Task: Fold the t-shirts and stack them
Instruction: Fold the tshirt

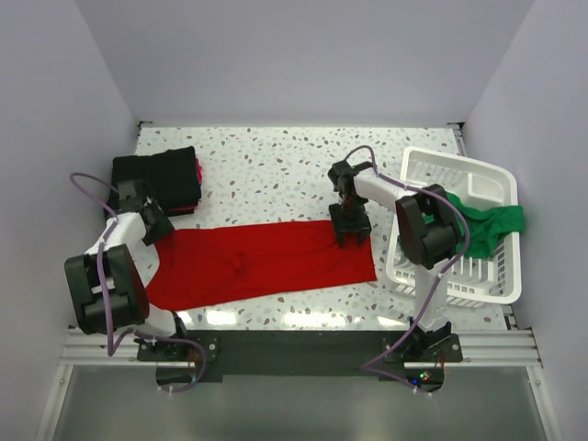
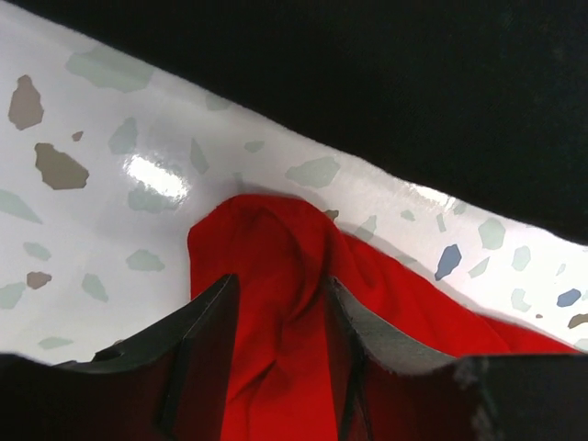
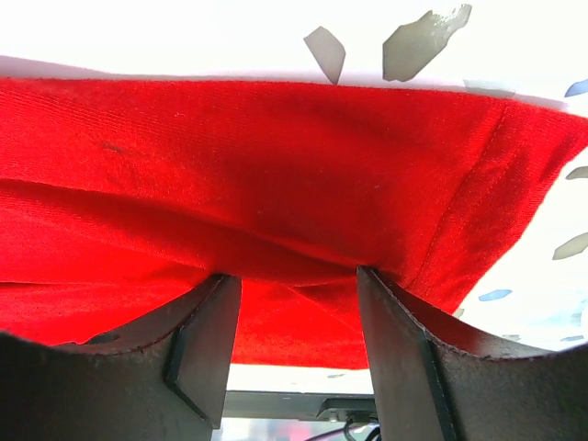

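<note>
The red t-shirt [image 1: 266, 262] lies as a long band across the front of the table. My left gripper [image 1: 158, 231] is at its left far corner. In the left wrist view its jaws [image 2: 280, 308] stand open over the red cloth [image 2: 266, 230]. My right gripper [image 1: 351, 231] is at the shirt's right far edge. In the right wrist view its jaws [image 3: 292, 289] stand part open at the red cloth [image 3: 276, 156], whose edge lies on the table. The black t-shirt [image 1: 158, 179] lies folded at the back left. The green t-shirt [image 1: 494, 226] hangs in the basket.
The white slatted basket [image 1: 459, 165] stands at the right edge, close to the right arm. A strip of pink-red cloth [image 1: 198, 173] shows beside the black shirt. Grey walls enclose the speckled table [image 1: 276, 165] on three sides.
</note>
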Robot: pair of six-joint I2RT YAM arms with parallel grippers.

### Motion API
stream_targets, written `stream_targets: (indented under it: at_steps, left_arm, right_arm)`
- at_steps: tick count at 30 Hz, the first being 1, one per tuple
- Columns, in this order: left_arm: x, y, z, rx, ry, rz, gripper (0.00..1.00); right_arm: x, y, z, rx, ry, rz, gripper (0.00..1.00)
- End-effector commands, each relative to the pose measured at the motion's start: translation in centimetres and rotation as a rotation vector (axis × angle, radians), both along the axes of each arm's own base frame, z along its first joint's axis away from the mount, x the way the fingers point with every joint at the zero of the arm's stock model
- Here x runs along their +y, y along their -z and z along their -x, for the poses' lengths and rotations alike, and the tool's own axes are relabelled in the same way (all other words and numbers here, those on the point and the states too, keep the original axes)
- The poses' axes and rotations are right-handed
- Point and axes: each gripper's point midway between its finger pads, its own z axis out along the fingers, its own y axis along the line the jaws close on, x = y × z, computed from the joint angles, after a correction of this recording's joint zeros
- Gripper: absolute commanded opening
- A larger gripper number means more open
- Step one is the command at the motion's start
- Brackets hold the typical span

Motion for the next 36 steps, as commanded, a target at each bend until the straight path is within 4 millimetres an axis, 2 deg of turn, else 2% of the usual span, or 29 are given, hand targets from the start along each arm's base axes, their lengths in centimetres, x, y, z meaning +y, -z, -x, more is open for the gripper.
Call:
stream_targets:
  at_steps: [1, 9, 14, 16, 26, 30, 33, 36]
  left_arm:
    - [0.4, -0.6, -2.0, -0.09, 0.004, -0.002, 0.46]
    - [1.0, 0.4, -2.3, -0.064, 0.0, -0.022, 0.4]
    - [1.2, 1.2, -2.1, -0.037, -0.004, -0.026, 0.31]
    - [1.7, 1.2, -2.1, -0.03, -0.012, -0.045, 0.23]
    - [3.2, 0.9, -1.9, -0.021, -0.018, -0.077, 0.1]
    - [3.8, 1.1, -2.0, -0.02, -0.015, -0.08, 0.0]
    - [3.9, 0.9, -2.5, -0.039, 0.001, -0.067, 0.0]
    - [3.2, 0.6, -2.9, -0.056, 0.018, -0.033, 0.0]
  right_arm:
    - [0.1, -0.9, -0.6, -0.039, 0.009, -0.019, 0.58]
    - [0.0, -0.6, -0.4, -0.025, 0.009, -0.015, 0.58]
    - [0.0, -0.4, -0.2, -0.017, 0.011, -0.011, 0.58]
    - [-0.1, -0.3, 0.0, -0.009, 0.013, -0.01, 0.58]
    - [-0.7, 1.4, 1.0, 0.039, 0.026, 0.028, 0.58]
    - [-1.0, 1.8, 1.3, 0.049, 0.03, 0.038, 0.58]
    - [-1.0, 2.0, 1.5, 0.056, 0.033, 0.041, 0.59]
    - [-0.9, 1.9, 1.4, 0.054, 0.035, 0.039, 0.59]
